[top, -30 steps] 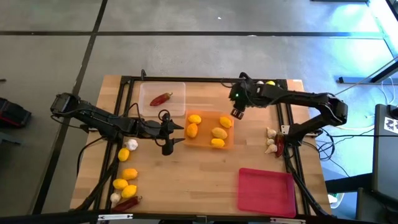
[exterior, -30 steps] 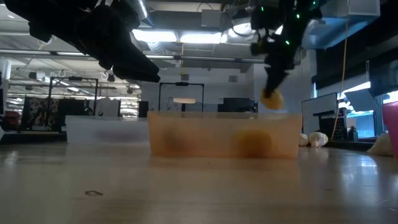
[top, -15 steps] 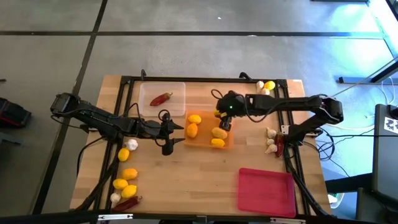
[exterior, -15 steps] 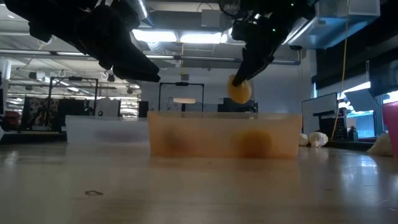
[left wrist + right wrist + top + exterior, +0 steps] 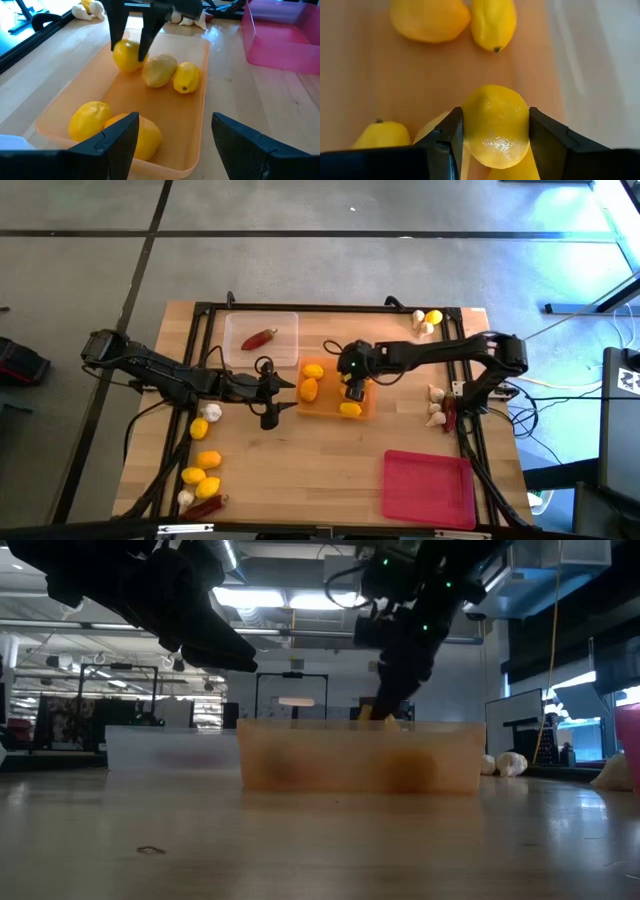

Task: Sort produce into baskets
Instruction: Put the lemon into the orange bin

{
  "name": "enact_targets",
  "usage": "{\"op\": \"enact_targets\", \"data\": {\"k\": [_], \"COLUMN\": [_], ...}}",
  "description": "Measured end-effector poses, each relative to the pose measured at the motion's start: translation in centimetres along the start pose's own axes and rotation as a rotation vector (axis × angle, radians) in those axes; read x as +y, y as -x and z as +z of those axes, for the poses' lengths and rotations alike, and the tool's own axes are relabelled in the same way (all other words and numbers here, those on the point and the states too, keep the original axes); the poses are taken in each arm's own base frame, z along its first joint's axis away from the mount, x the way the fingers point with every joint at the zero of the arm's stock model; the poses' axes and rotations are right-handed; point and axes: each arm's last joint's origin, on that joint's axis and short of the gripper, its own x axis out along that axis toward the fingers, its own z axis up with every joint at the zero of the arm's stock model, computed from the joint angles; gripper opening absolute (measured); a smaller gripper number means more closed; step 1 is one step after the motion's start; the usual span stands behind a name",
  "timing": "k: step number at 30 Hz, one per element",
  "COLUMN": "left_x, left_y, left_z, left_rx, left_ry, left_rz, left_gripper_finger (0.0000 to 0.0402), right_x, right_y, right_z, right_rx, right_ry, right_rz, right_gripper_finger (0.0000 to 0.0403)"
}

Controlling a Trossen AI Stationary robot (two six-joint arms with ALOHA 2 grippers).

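**Lemon poised over the orange tray**

The right gripper (image 5: 495, 145) clamps a lemon (image 5: 496, 125) between its fingers, just above the orange tray (image 5: 372, 406), where five lemons already lie. The left gripper (image 5: 172, 137) waits with fingers spread at that tray's left end, holding nothing.

One chili (image 5: 259, 338) sits in the clear tray (image 5: 236, 355); the red-pink tray (image 5: 428, 488) holds nothing. Most produce remains along the table's left and right edges.

Both wrist views show the grip itself; the low view mostly hides it.

right tool (image 5: 354, 385) over the orange tray (image 5: 368, 408) of lemons (image 5: 309, 389), left tool (image 5: 273, 402) just beside it
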Motion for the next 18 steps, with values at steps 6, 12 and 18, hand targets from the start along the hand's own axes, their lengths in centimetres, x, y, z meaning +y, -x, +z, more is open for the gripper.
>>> {"op": "enact_targets", "data": {"k": [6,12,18], "left_x": [0.0,0.0,0.0], "left_y": [0.0,0.0,0.0], "left_z": [0.0,0.0,0.0], "left_rx": [0.0,0.0,0.004], "left_ry": [0.0,0.0,-0.001], "left_rz": [0.0,0.0,0.001], "left_gripper_finger": [0.0246,0.0246,0.0246], "right_x": [0.1,0.2,0.2], "right_y": [-1.6,-2.2,-2.2], "right_z": [-0.5,-0.8,-0.8], "right_rx": [0.052,0.086,0.081], "right_ry": [0.003,0.006,-0.021], "right_rz": [0.002,0.008,0.01], "right_gripper_finger": [0.016,0.0163,0.0201]}}
